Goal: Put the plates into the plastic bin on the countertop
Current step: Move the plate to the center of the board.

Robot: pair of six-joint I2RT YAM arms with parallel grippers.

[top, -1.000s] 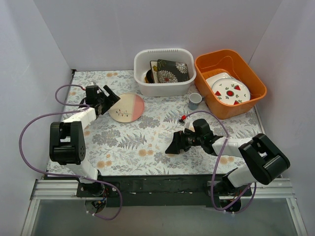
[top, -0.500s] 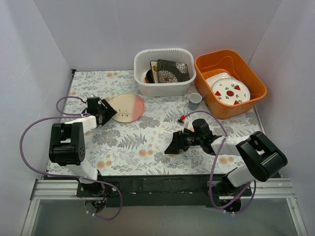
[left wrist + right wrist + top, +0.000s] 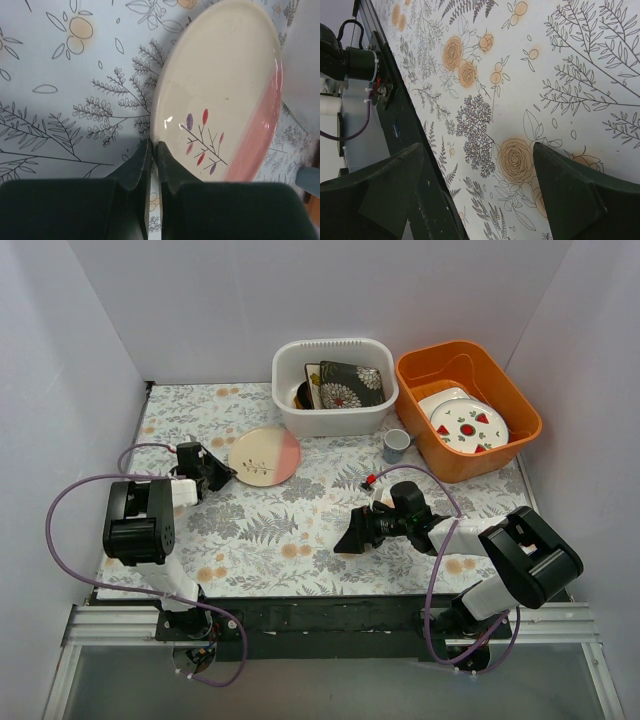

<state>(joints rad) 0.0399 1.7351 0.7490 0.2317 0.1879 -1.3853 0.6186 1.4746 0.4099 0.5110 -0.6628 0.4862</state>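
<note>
My left end effector (image 3: 154, 159) pinches the rim of the pink plate (image 3: 225, 95) toward the bench's (image 3: 60, 75) left edge; my right end effector (image 3: 477, 150) gapes wide and empty.

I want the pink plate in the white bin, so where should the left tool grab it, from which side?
Pinch the pink plate by its thin left rim, coming in low from the left. It lies on the countertop, too wide to span, so only the rim fits the left tool.
</note>
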